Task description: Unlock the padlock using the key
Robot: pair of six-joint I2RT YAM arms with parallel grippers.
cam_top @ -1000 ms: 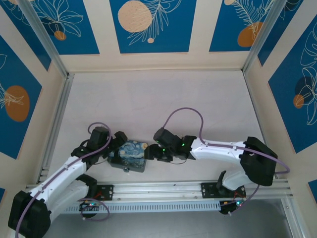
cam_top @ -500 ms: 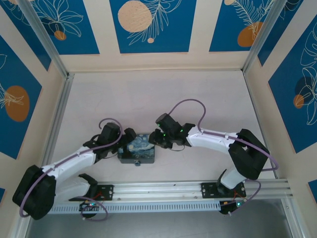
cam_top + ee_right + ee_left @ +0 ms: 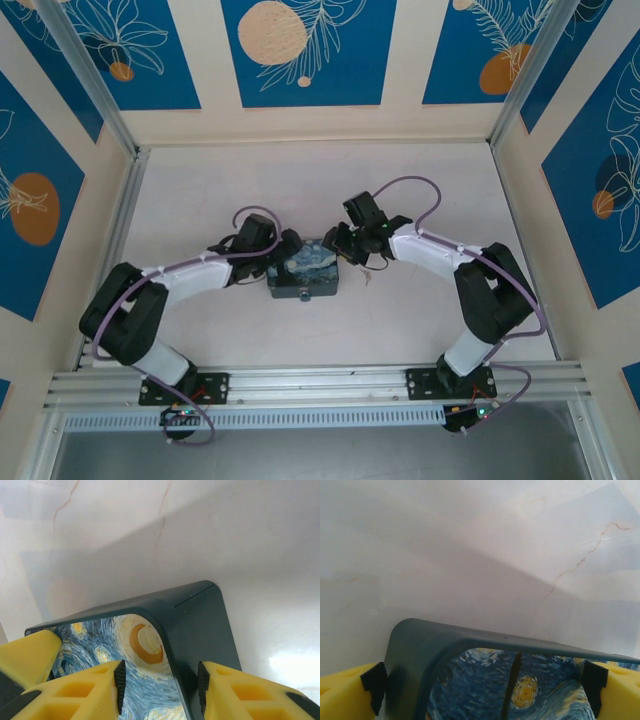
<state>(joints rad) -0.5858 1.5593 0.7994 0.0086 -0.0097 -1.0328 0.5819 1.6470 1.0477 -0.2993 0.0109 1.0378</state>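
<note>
Jaws left and right flank the tin [image 3: 310, 268] — the padlock [image 3: 305, 294] sits outside both, at its near edge.

Three cameras, one tin common to all of them.

From the top external view I look down from above and behind the arm bases, far enough back to see the whole surface [image 3: 300, 190], with the painted tin [image 3: 305, 272] between the left pincer [image 3: 283, 256] and the right pincer [image 3: 338, 246]. My left wrist camera sits just behind its own fingers, facing along them, very near one end of the tin [image 3: 470, 680]. The right wrist camera looks along its fingers at the tin's other end [image 3: 200, 620], equally near. Both wrist views take in pale surface beyond the tin.
</note>
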